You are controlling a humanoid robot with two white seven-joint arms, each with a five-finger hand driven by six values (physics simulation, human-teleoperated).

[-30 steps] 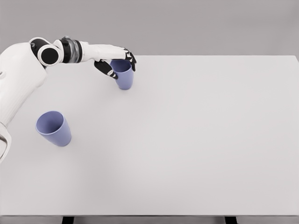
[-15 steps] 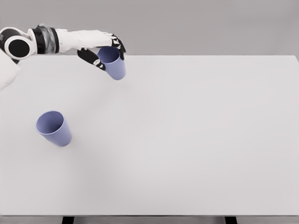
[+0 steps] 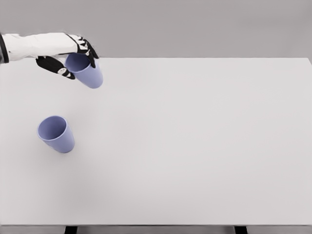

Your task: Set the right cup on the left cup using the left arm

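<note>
Two lavender-blue cups are in the head view. One cup (image 3: 55, 134) stands upright on the white table (image 3: 195, 146) at the left. The other cup (image 3: 87, 71) hangs in the air near the table's far left edge, tilted, mouth toward the upper left. My left hand (image 3: 68, 58) is shut on it, black fingers wrapped around its rim. The held cup is above and to the right of the standing one, well apart from it. The right arm is out of view.
The white table fills most of the picture; its far edge runs behind the held cup and its front edge lies along the bottom. A grey wall is behind.
My left hand has lifted the cup off the table and carried it leftward, tilting it. The arm's shoulder and elbow have left the picture. The standing cup has not moved.
</note>
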